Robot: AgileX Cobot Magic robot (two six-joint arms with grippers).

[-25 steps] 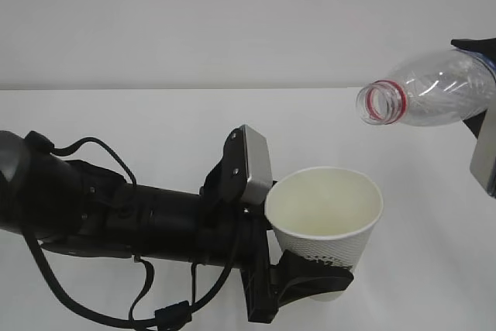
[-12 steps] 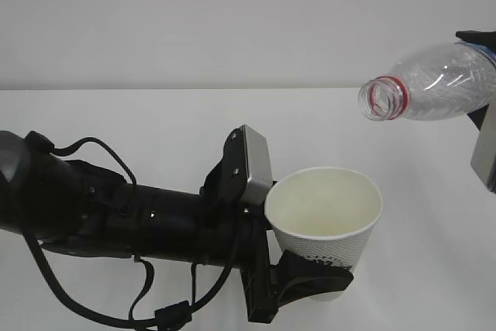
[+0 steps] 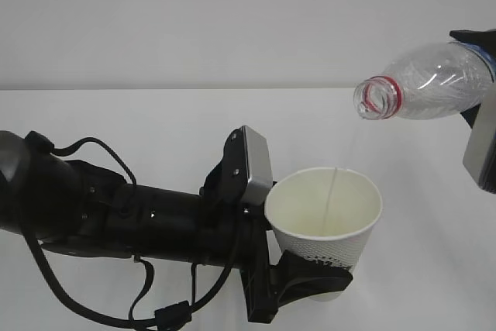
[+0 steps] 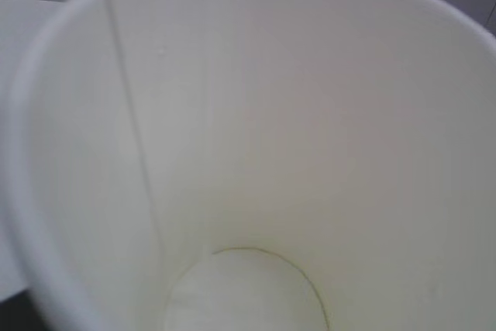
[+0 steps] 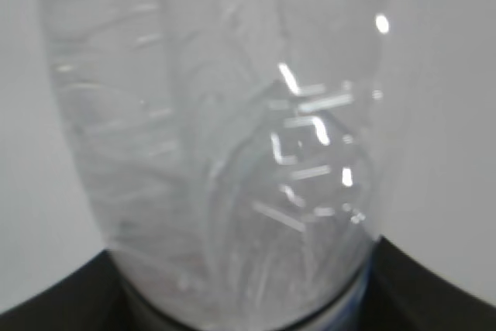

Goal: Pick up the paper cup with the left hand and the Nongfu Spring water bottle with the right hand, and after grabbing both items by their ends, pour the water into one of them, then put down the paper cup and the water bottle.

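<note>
White table: water trickled from bottle into cup.
Left gripper clasped the flimsy cup's base; right gripper clamped the light, crushable bottle's end.

light: bright, even | shadows: faint | wrist views: blurred | glare: bottle

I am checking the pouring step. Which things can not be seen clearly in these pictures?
- Right gripper: exterior view, cut off by the right edge; only the water bottle shows in front of it.
- Bottle label: right wrist view, blurred and too close.
- One left gripper fingertip: exterior view, hidden behind the paper cup.
- Water level in the cup: left wrist view, too pale to tell; a thin stream shows in the exterior view.
</note>
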